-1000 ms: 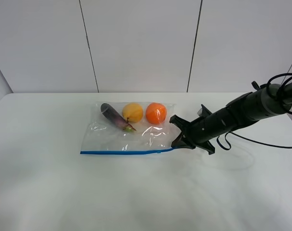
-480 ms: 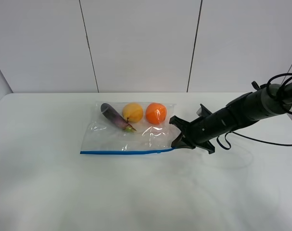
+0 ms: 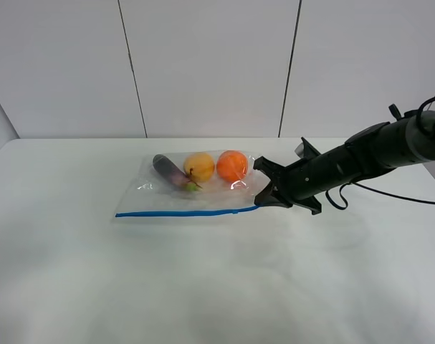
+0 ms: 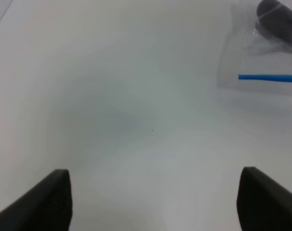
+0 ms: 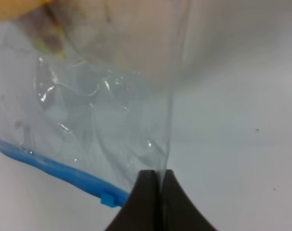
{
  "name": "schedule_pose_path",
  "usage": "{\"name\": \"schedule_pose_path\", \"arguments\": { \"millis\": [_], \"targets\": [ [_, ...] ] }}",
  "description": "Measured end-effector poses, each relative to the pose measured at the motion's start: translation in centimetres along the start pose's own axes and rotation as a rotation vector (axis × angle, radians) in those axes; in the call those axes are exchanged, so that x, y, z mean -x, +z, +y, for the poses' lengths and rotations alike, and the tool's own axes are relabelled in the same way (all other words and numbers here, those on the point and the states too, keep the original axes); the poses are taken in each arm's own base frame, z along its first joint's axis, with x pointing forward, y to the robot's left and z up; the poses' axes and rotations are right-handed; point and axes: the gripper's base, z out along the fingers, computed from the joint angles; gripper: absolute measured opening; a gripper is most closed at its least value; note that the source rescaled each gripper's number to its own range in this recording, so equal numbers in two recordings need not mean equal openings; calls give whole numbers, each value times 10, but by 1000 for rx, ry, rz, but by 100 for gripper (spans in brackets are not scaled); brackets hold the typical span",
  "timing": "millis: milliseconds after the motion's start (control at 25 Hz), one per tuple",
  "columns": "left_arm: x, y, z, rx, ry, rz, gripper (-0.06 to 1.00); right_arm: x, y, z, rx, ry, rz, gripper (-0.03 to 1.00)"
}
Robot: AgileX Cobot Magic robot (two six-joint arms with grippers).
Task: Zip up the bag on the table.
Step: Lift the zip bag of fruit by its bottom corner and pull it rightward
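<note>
Clear plastic bag (image 3: 196, 192) is pinched at its 3 o'clock corner by the fully closed right pincer (image 3: 263, 203); the blue zipper strip (image 3: 181, 212) should be drawn taut and straight.

Table (image 3: 203, 287): plain white matte top, rounded at the visible far-left corner. One item lies directly on it, a clear crinkled plastic zip bag (image 3: 203, 195). The blue zipper strip (image 3: 181, 213) runs along the bag's near edge. Inside, along the bag's far edge, are an eggplant (image 3: 167, 170) at the left end, a yellow fruit (image 3: 200, 166) in the middle and an orange (image 3: 232, 165) at the right. White table surface shows on every side of the bag, widest on its near side.
</note>
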Motion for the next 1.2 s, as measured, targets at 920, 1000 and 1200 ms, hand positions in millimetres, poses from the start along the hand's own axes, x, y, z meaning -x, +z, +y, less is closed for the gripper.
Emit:
{"name": "schedule_pose_path", "arguments": {
  "millis": [920, 1000, 1200],
  "targets": [
    [0, 0, 0, 0, 0, 0, 100, 3, -32, 28, 85, -78, -68, 0],
    [0, 0, 0, 0, 0, 0, 100, 4, -35, 31, 94, -81, -79, 0],
    [0, 0, 0, 0, 0, 0, 100, 4, -41, 36, 109, -95, -96, 0]
  ]
}}
